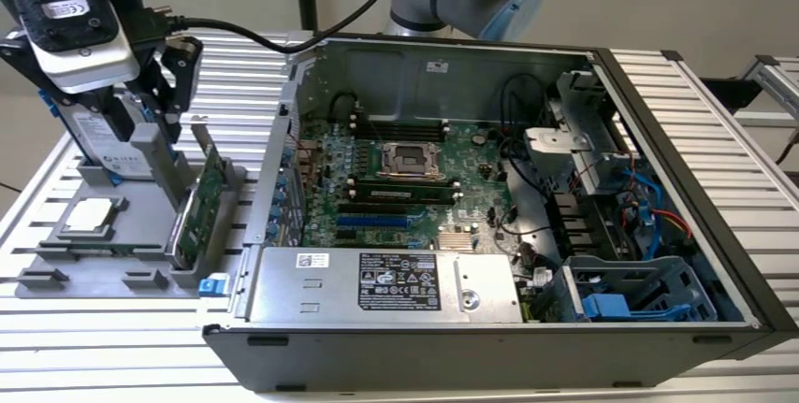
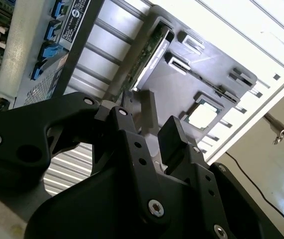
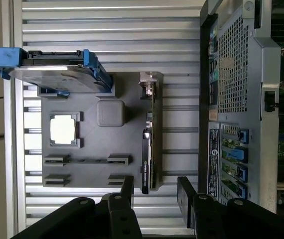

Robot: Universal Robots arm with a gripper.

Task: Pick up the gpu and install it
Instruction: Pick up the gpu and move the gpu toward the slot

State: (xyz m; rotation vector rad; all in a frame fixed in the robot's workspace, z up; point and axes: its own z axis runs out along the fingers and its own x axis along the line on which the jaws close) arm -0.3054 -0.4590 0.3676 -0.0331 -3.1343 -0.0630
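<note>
Gpu [image 3: 149, 149] on edge in slot at holder's [image 3: 89, 144] side nearest case [image 3: 231, 74]. Gripper [image 3: 156, 191] above holder, fingers [image 3: 186, 196] wide, empty. Centre over card's top edge, keep parallel to board, lower straight, clamp clear of bracket [image 3: 148, 82].

in the exterior view the top edge cuts off the gripper [image 1: 148, 104], whose body covers the upper part of the hard drive [image 1: 97, 139]. in the first wrist view we see the gpu [image 3: 147, 149] edge-on only, its faces turned away, and the picture's edge cuts the computer case [image 3: 231, 74]. in the second wrist view the gripper's links hide most of the gpu.
</note>
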